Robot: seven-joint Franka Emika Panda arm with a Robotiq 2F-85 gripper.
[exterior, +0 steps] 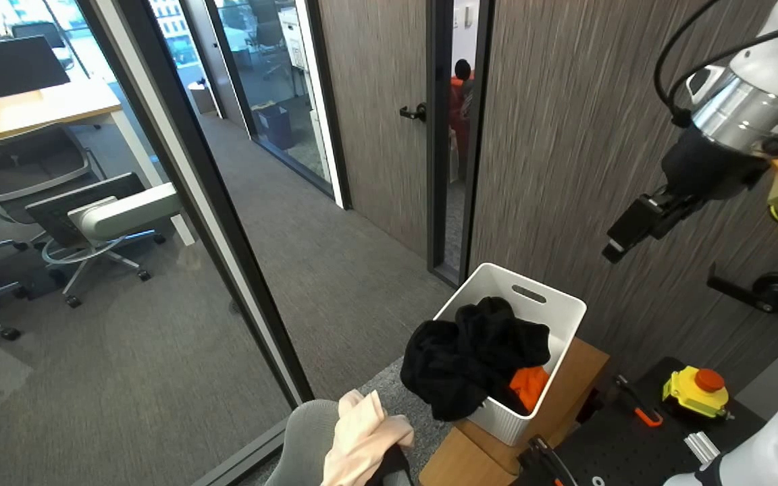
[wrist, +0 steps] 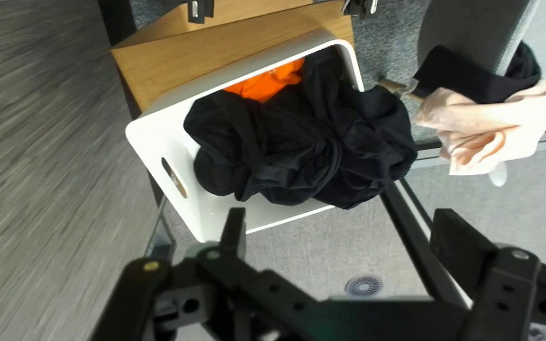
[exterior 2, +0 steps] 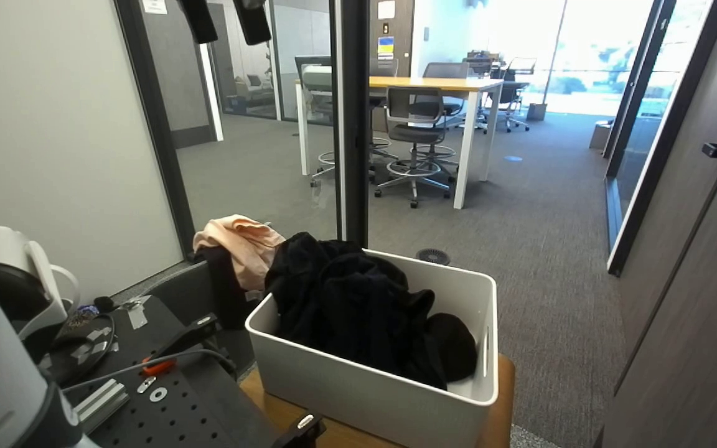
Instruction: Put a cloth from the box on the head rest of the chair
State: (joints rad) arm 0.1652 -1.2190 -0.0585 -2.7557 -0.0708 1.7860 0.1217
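Note:
A white box (exterior: 568, 314) holds a bunched black cloth (exterior: 477, 351) that bulges over the rim on the chair side. An orange cloth (exterior: 529, 386) shows beneath it; it also shows in the wrist view (wrist: 273, 80). The grey chair (exterior: 304, 432) stands beside the box. A peach cloth (wrist: 495, 125) and a black piece of cloth (wrist: 467, 78) lie over the top of its back; I cannot tell whether these two are joined. My gripper (exterior: 634, 243) is open and empty, high above the box. Its fingers show wide apart in the wrist view (wrist: 340, 215) and at the top of an exterior view (exterior 2: 233, 38).
The box stands on a wooden stand (exterior: 581, 368). A black perforated table (exterior 2: 190, 398) with tools and a yellow emergency stop (exterior: 694, 391) is beside it. A wood-panel door with a handle (exterior: 777, 291) is close to the arm. A glass wall with a dark frame (exterior 2: 352, 124) stands behind the chair.

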